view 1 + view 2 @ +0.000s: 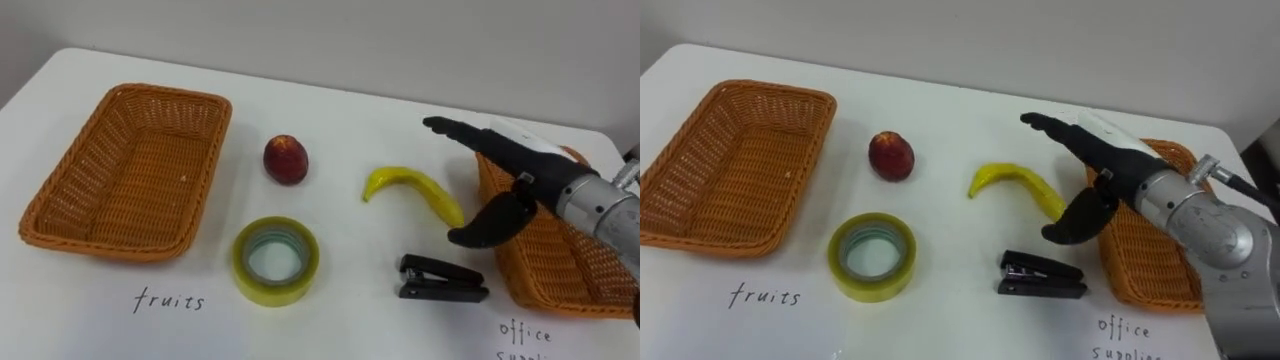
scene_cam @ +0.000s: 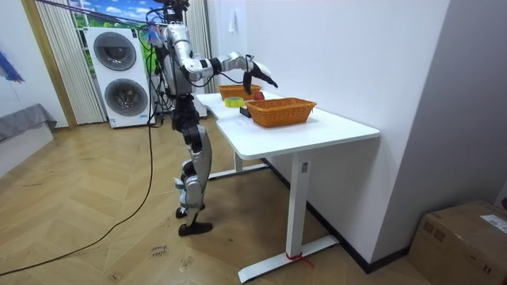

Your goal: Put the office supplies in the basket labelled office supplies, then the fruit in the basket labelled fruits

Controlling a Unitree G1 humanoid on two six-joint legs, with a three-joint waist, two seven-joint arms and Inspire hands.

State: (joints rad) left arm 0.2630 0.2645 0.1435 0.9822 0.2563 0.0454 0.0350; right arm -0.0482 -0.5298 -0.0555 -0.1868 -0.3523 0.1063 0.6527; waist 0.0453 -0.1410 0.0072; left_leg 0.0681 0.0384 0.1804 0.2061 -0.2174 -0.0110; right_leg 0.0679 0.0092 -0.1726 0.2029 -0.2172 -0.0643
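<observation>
On the white table lie a red apple [image 1: 286, 159], a yellow banana [image 1: 414, 188], a roll of yellow tape [image 1: 276, 261] and a black stapler [image 1: 441, 279]. An empty wicker basket [image 1: 125, 168] above the handwritten word "fruits" stands at the left. A second wicker basket [image 1: 545, 268], marked for office supplies, stands at the right. My right hand [image 1: 500, 170] hovers open over the banana's right end and the right basket's near rim, fingers straight, thumb hanging down, holding nothing.
The table's far edge runs close behind the objects, with a wall beyond. In the room view I stand at the table's [image 2: 317, 127] long side, right arm stretched over it; washing machines [image 2: 119, 75] stand behind me.
</observation>
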